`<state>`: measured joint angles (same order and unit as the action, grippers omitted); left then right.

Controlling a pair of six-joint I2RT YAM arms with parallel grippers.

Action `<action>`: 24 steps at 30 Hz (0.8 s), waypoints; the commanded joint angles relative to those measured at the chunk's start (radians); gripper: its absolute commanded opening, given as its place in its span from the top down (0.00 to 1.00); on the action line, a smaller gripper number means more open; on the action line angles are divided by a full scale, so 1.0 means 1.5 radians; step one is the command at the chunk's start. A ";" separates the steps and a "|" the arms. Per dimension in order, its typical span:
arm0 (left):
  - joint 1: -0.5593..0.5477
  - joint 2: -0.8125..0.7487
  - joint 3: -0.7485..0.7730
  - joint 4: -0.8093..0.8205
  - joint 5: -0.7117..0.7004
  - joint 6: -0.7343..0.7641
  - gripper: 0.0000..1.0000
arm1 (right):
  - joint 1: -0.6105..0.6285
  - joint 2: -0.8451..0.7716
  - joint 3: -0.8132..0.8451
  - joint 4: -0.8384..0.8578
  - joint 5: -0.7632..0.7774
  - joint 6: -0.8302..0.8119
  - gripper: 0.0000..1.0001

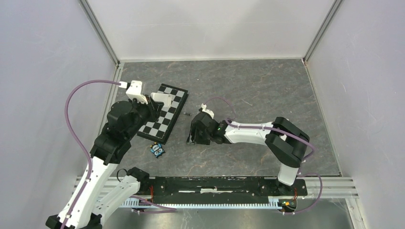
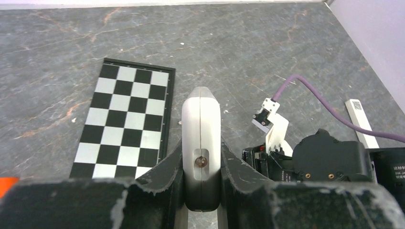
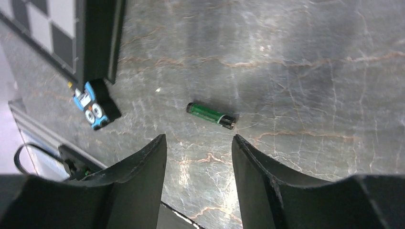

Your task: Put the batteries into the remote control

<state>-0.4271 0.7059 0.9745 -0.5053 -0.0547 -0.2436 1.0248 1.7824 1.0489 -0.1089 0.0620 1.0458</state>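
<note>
**Left arm** [image 1: 102, 157]: rises from its base at lower left and reaches toward 1 o'clock in the top view. **Left gripper** [image 2: 201, 160]: fingers [image 2: 167, 171] are pressed against both sides of the remote control [image 2: 201, 119], which projects toward 12 o'clock in the wrist view. **Right arm** [image 1: 248, 133]: the elbow is folded at the right and the forearm extends toward 9 o'clock. **Right gripper** [image 3: 199, 145]: it is angled downward, with its fingers [image 3: 143, 167] spread apart.

**Tally of what is in view**

Two batteries: one green battery [image 3: 211, 115] and one tiny dark battery [image 1: 187, 113] beside the board. One remote control [image 2: 201, 143]. One checkered board [image 1: 162, 121], one blue toy [image 1: 158, 150], one white strip [image 2: 358, 119]. Two end effectors: the left end effector [image 2: 201, 162] and the right end effector [image 3: 198, 143].
</note>
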 commanded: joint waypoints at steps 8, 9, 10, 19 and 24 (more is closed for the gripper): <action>0.002 -0.020 0.002 -0.036 -0.121 -0.027 0.98 | 0.038 0.117 0.203 -0.239 0.106 0.266 0.43; 0.002 -0.021 0.001 -0.036 -0.121 -0.026 0.98 | 0.038 0.128 0.216 -0.250 0.101 0.280 0.44; 0.002 -0.025 0.001 -0.037 -0.123 -0.025 0.98 | 0.039 0.135 0.224 -0.259 0.096 0.287 0.44; 0.002 -0.032 0.000 -0.037 -0.113 -0.021 0.98 | 0.042 0.155 0.225 -0.285 0.132 0.332 0.45; 0.002 -0.033 -0.001 -0.038 -0.109 -0.021 0.98 | 0.040 0.161 0.226 -0.290 0.168 0.339 0.52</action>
<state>-0.4267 0.6647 0.9745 -0.5926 -0.2089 -0.2543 1.0843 1.9999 1.3663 -0.5083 0.2276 1.5124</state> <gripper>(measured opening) 0.275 0.500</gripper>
